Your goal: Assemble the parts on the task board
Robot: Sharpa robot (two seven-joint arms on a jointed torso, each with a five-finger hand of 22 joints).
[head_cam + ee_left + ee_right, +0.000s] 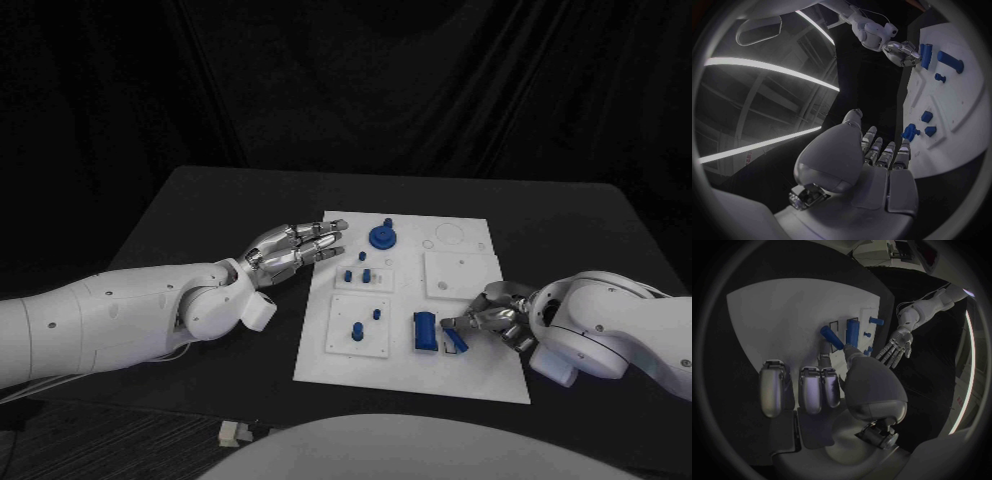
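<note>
The white task board (pixel 462 375) lies in the middle of the black table. My left hand (pixel 296 245) hovers at the board's far left edge with its fingers stretched out and apart, holding nothing. It appears again as the left hand (pixel 879 155), near a round blue part (pixel 909 132). That round blue part (pixel 384 237) stands at the board's far side. My right hand (pixel 490 320) is at the board's near right, fingers curled, with its fingertips (pixel 851 351) against a slim blue piece (pixel 454 342) beside a blue block (pixel 426 332). Whether it grips the piece is unclear.
Small blue pegs (pixel 361 270) stand in a raised oblong plate at the board's left. Two more pegs (pixel 368 322) stand in the near left plate. A bare square plate (pixel 459 270) sits at the right. Black table surface surrounds the board.
</note>
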